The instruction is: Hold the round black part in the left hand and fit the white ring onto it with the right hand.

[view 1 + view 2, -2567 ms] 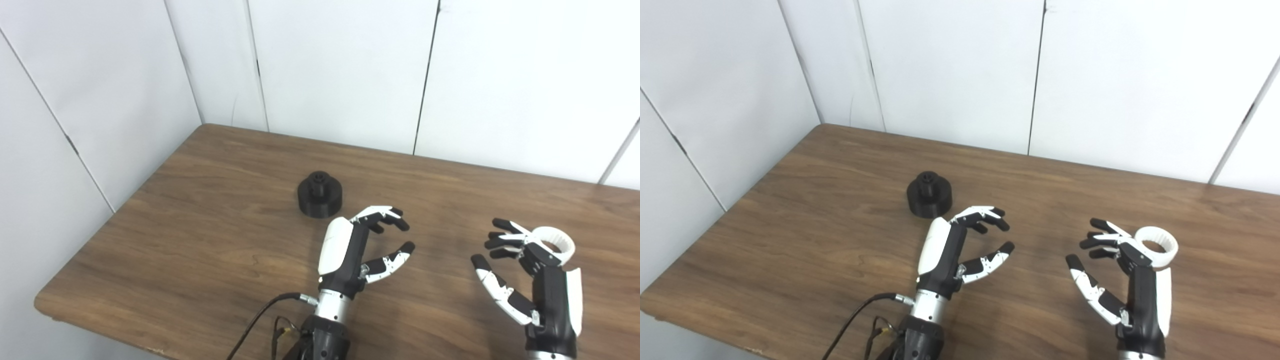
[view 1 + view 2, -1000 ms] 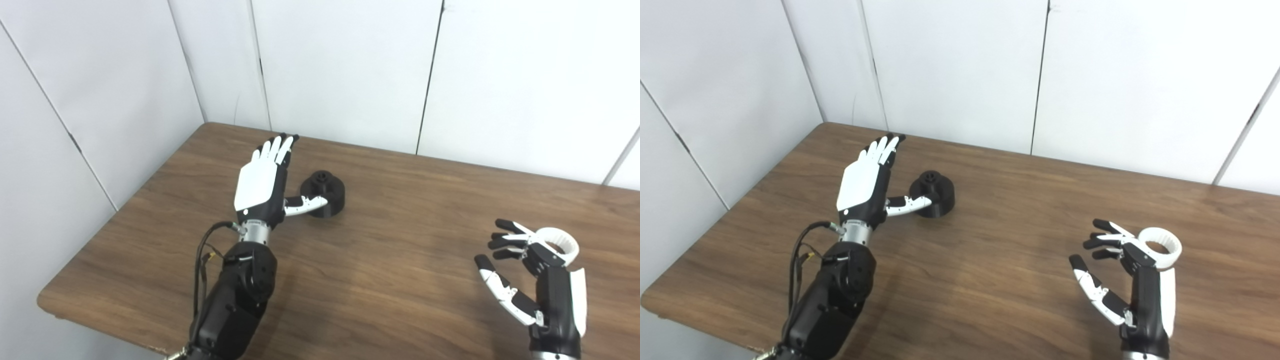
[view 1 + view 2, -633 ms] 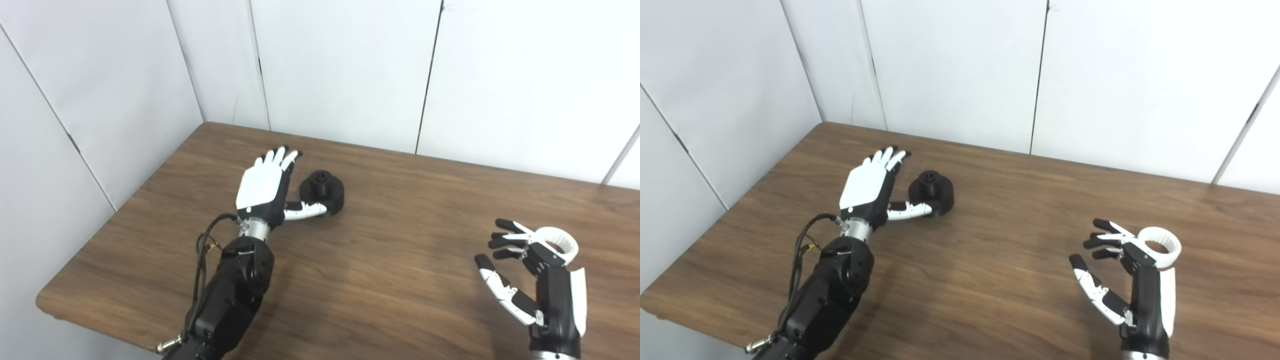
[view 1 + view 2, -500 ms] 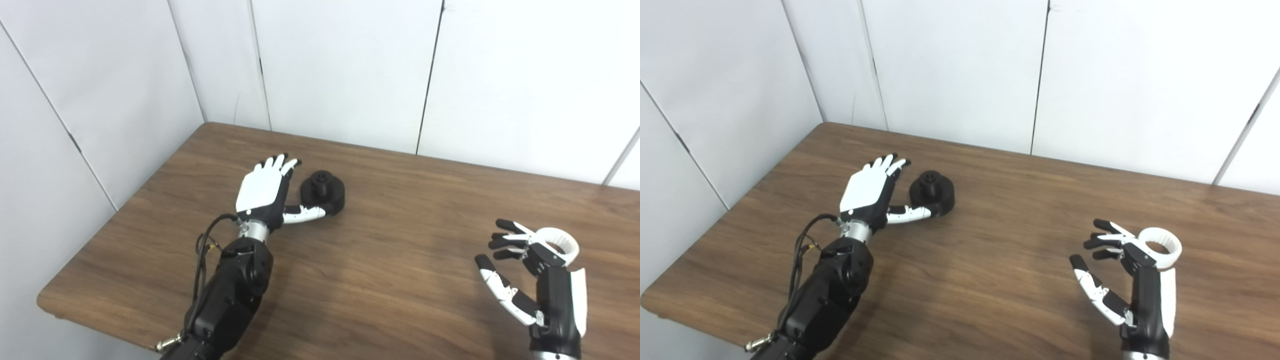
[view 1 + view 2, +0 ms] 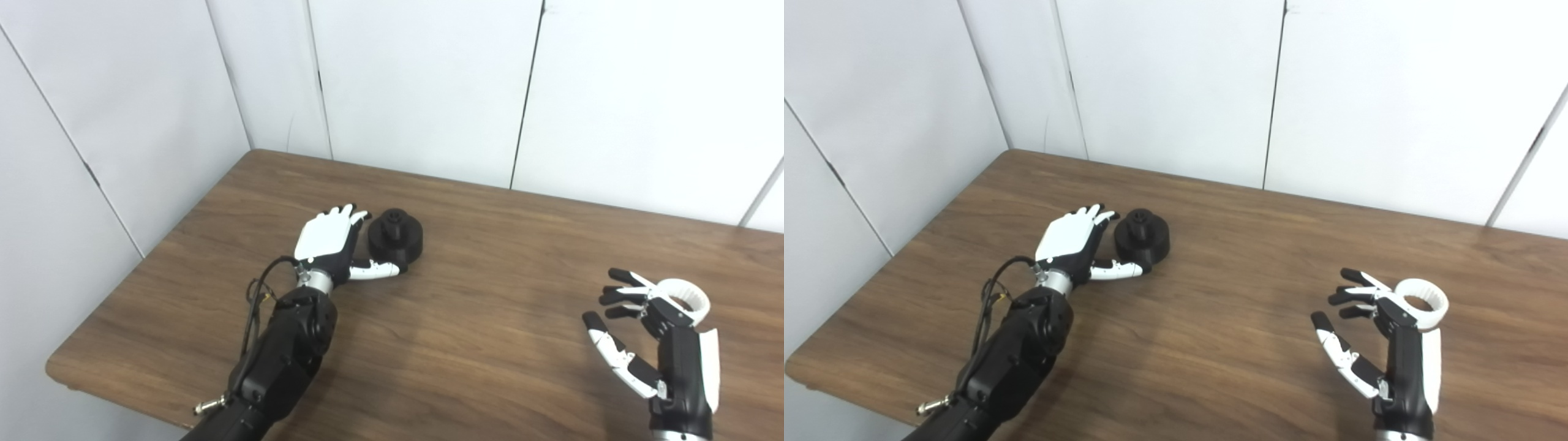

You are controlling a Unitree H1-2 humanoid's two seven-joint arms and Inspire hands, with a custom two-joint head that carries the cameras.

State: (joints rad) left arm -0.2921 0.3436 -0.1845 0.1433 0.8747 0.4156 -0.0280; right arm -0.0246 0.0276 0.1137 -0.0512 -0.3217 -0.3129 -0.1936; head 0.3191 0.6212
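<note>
Left eye view, lower right: right hand (image 5: 655, 343), glossy black-and-white shell, fingers (image 5: 618, 288) curled apart w/ nothing in them; ribbed white ring (image 5: 685, 298) lies on the wood-grain surface (image 5: 490, 318) just behind it. Farther back, centre-left: left hand (image 5: 327, 242) spread flat, unclosed, thumb in front of the round black part (image 5: 395, 237), a squat matte disc w/ a raised hub, still on the surface.
</note>
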